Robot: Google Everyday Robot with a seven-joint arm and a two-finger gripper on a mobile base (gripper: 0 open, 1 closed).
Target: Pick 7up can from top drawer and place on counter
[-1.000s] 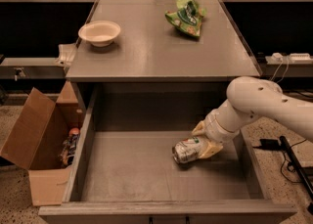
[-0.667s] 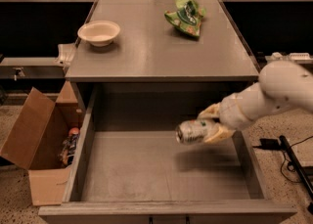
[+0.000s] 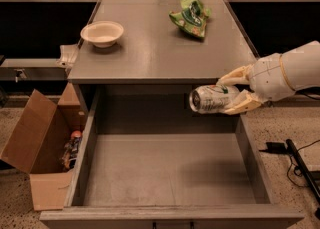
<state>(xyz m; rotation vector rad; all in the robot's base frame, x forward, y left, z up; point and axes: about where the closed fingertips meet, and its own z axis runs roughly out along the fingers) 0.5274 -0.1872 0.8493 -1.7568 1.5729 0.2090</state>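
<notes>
The 7up can (image 3: 212, 98) is a silver can with green and red marks, held on its side in the air above the back right of the open top drawer (image 3: 165, 173), just below the front edge of the counter (image 3: 155, 48). My gripper (image 3: 235, 93) comes in from the right on a white arm and is shut on the can, one cream finger above it and one below. The drawer floor is bare grey.
A cream bowl (image 3: 102, 33) sits at the counter's left. A green snack bag (image 3: 191, 17) lies at its back right. A brown cardboard box (image 3: 40, 148) stands open on the floor to the drawer's left. Cables (image 3: 295, 163) lie on the floor at the right.
The gripper has lifted the can off the drawer floor and raised it up and back, to about the height of the counter's front edge.
</notes>
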